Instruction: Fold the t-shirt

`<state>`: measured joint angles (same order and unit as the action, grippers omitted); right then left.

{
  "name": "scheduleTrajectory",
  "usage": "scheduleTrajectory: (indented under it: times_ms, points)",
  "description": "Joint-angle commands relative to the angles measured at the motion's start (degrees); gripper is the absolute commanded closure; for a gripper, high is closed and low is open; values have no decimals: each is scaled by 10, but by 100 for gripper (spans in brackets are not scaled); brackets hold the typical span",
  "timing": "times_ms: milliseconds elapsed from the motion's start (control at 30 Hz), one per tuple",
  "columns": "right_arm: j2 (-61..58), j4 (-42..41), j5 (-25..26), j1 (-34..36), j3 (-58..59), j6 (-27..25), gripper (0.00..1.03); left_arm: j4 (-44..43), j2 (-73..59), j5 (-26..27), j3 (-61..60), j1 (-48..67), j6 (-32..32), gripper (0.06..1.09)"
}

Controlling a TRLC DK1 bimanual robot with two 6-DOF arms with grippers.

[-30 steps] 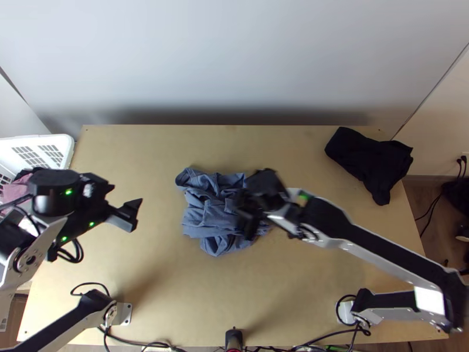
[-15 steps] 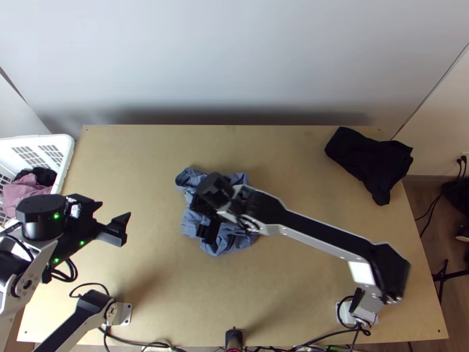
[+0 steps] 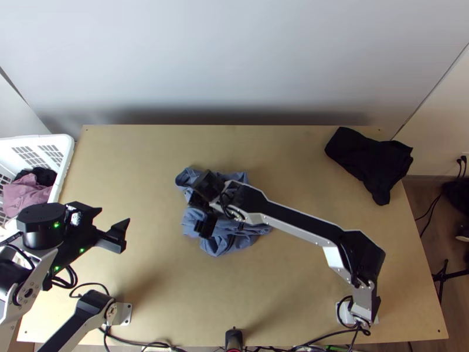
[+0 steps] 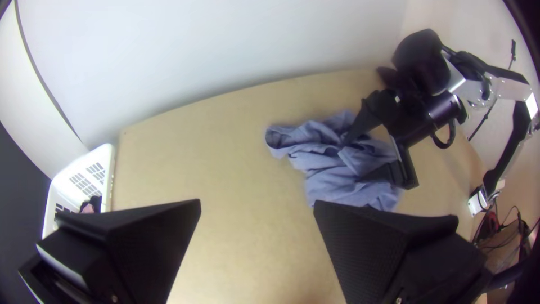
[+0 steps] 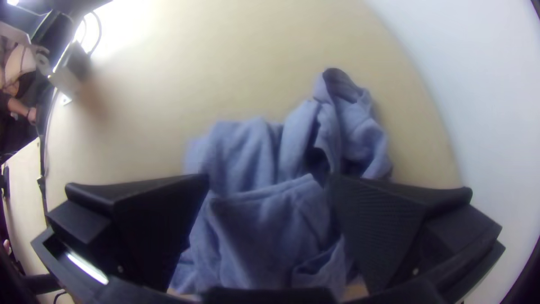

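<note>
Top view: t-shirt (image 3: 237, 234) blue, bunched near the middle of the table (image 3: 281, 305). Right arm (image 3: 305, 222) just swung across, from the shirt's right side to above its left part; over the last half second, only a slight shift more. Cloth outline much the same throughout. Left arm (image 3: 29, 290) drawn down a little toward the near edge, well apart from the cloth. Also noted: black garment (image 3: 369, 161) at the far right, white basket (image 3: 63, 158) with pink cloth (image 3: 26, 195) at the left.

Left wrist view: left gripper (image 4: 257, 205) spread wide, nothing between its fingers. Beyond, shirt in a crumpled heap, one tube-like end poking out, other arm's fingers reaching down around its middle.

Right wrist view: right gripper (image 5: 270, 179) likewise wide, cloth below and between the fingers, a raised hem-like edge (image 5: 264, 194) crossing the gap. Contact with the cloth impossible to tell; no pinch made out.

Meaning for the task: probably choosing a grasp spot, perhaps that edge. Shirt likely to need pulling out flat before any fold; folding proper not begun, by the look of it. Risk of pinching several layers at once and dragging the whole heap.
</note>
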<state>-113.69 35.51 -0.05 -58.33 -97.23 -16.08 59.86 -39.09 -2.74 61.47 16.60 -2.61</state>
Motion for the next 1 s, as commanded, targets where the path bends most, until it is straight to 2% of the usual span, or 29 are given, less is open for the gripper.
scheduleTrajectory:
  times_ms: [0,233,367,500,533,667,700,800,833,967]
  points:
    - [5,0,-1,38,13,-2,5,-5,4,0,-8,5,-3,11]
    - [22,6,-1,51,57,-6,6,-16,4,1,-9,12,-3,11]
    - [23,30,-7,39,62,-23,18,-22,4,1,-13,15,-3,11]
    - [21,33,-13,36,62,-26,19,-27,2,1,-14,19,-3,11]
    - [15,33,-15,33,58,-29,24,-27,2,1,-13,20,-3,11]
    - [-14,33,-20,29,25,-33,28,-25,7,0,-13,20,-4,11]
    - [-22,38,-24,26,12,-40,40,-24,9,0,-13,20,-6,11]
    - [-34,44,-54,25,-23,-44,91,-18,16,0,-13,20,-7,11]
    - [-36,48,-56,25,-31,-45,100,-16,18,0,-13,20,-7,11]
    - [-24,59,-56,28,-38,-44,100,-16,21,1,-16,20,-7,11]
